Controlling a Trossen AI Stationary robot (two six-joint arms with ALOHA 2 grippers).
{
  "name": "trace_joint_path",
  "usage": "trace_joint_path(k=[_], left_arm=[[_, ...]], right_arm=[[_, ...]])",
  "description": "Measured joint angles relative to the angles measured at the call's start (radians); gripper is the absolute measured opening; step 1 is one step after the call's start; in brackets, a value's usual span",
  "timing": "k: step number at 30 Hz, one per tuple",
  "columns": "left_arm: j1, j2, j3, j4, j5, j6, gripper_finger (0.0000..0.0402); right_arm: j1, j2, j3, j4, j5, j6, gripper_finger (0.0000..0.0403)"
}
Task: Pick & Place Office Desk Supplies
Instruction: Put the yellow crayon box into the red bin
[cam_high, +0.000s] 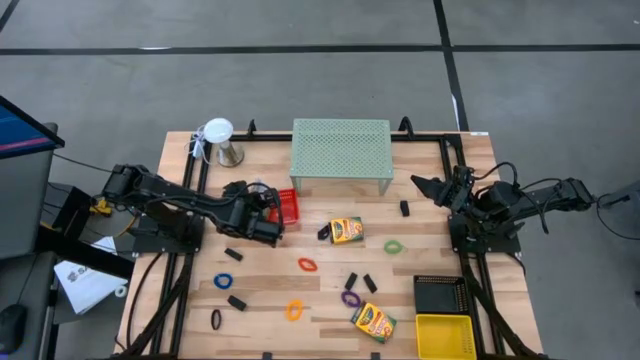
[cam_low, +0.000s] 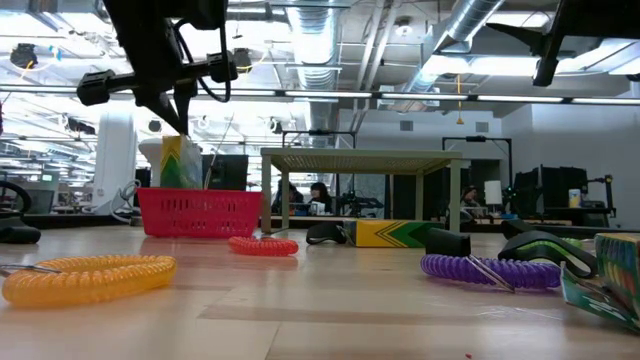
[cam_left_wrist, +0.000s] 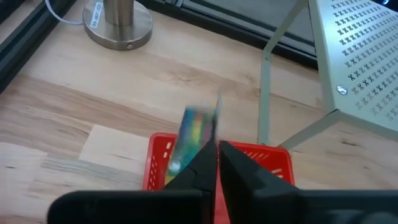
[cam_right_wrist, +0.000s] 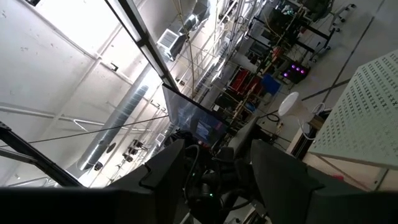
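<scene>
Presently, the left gripper (cam_high: 272, 212) is positioned over the red tray (cam_high: 288, 208), its fingers (cam_left_wrist: 205, 163) closed on the thin flap of a crayon box. The yellow-and-green crayon box (cam_low: 180, 163) is seen hanging upright with its lower end in the red tray, its long axis vertical, just below the gripper tips. To the right, on the wooden table (cam_high: 420, 235), another crayon box (cam_high: 347, 231) lies flat near the mint-green mesh shelf (cam_high: 341, 148), its long axis running roughly left to right across the table. A third crayon box (cam_high: 373, 322) lies nearer the front edge, turned diagonally, just beside the yellow tray (cam_high: 446, 336). Coloured elastic loops and small black clips are scattered flat between the boxes. At the far right, the right gripper (cam_high: 428, 185) is held raised above the table edge, its fingers spread apart and empty.
</scene>
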Motion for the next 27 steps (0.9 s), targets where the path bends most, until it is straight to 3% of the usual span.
trace_joint_path(k=[11,19,21,24,27], left_arm=[[-0.002,-0.016,0.0,0.011,-0.009,-0.002,0.0085],[-0.002,-0.109,0.0,0.04,-0.134,0.036,0.0098],[-0.002,-0.135,0.0,0.109,-0.177,0.13,0.0095],[-0.003,-0.18,0.0,0.316,-0.198,0.472,0.0093],[-0.001,-0.223,0.0,0.588,-0.063,0.939,0.0093]], right_arm=[[0.0,0.0,0.0,0.0,0.0,0.001,0.0182],[0.0,0.0,0.0,0.001,0.0,0.0,0.0182],[0.0,0.0,0.0,0.0,0.0,0.0,0.0182],[0.0,0.0,0.0,0.001,0.0,-0.005,0.0182],[0.0,0.0,0.0,0.006,0.0,-0.005,0.0182]])
